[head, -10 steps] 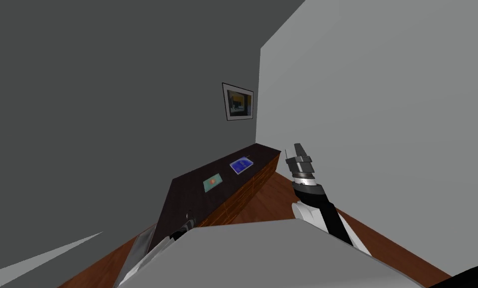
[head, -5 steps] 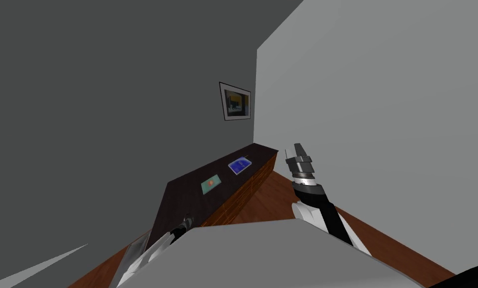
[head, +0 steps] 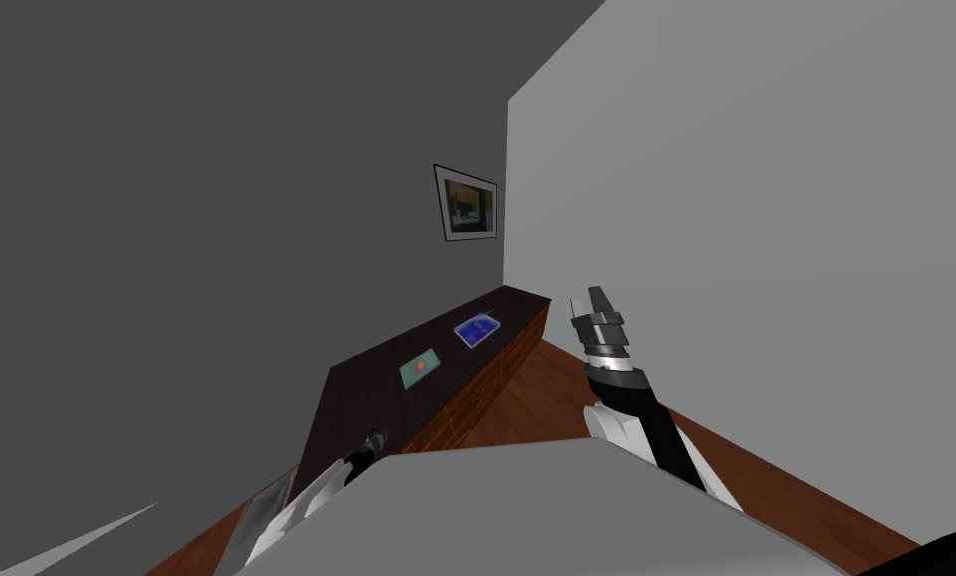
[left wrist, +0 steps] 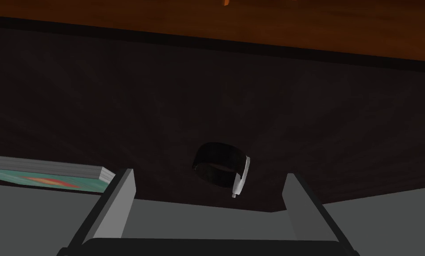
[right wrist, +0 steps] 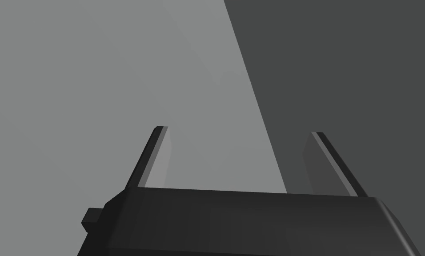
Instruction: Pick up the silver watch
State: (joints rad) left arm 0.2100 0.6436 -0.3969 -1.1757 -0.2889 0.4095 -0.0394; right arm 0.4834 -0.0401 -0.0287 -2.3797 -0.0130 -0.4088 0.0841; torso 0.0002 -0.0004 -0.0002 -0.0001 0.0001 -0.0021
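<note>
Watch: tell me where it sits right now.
In the left wrist view, the watch lies on the dark cabinet top, just ahead of the open left end effector, between its fingers, with a teal book nearby.

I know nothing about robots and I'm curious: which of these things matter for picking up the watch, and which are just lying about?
For the job: watch; left hand, open, aimed at it; dark cabinet top beneath.
Lying about: green book; blue book; wall picture; right hand, raised, open.
</note>
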